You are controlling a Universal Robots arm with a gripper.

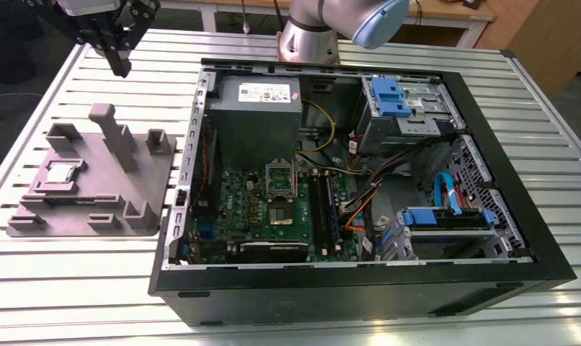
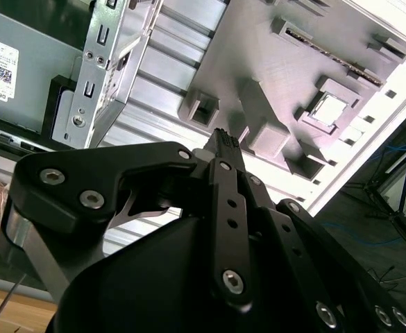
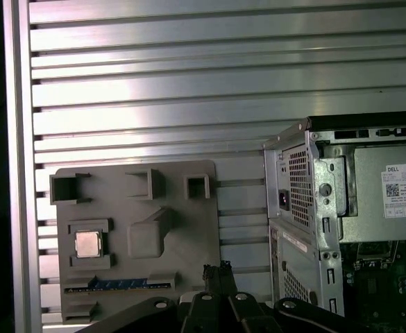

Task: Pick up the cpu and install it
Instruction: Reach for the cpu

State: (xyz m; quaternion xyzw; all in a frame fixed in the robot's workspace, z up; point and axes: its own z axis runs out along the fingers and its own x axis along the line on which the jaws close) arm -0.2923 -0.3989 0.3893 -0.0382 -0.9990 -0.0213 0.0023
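Gripper (image 1: 121, 69) clenched, empty, raised over the slatted table (image 1: 79, 288) — clear of the grey tray (image 1: 98, 189) and case (image 1: 367, 295) rim. The cpu (image 1: 60, 173) lies in a tray recess.

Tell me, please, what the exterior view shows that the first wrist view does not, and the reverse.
Exterior view: the blue drive cages. First wrist view: the case's perforated rear panel. Shared: the cpu lying in the grey fixture, the power supply, and the gripper, fingers shut, holding nothing.
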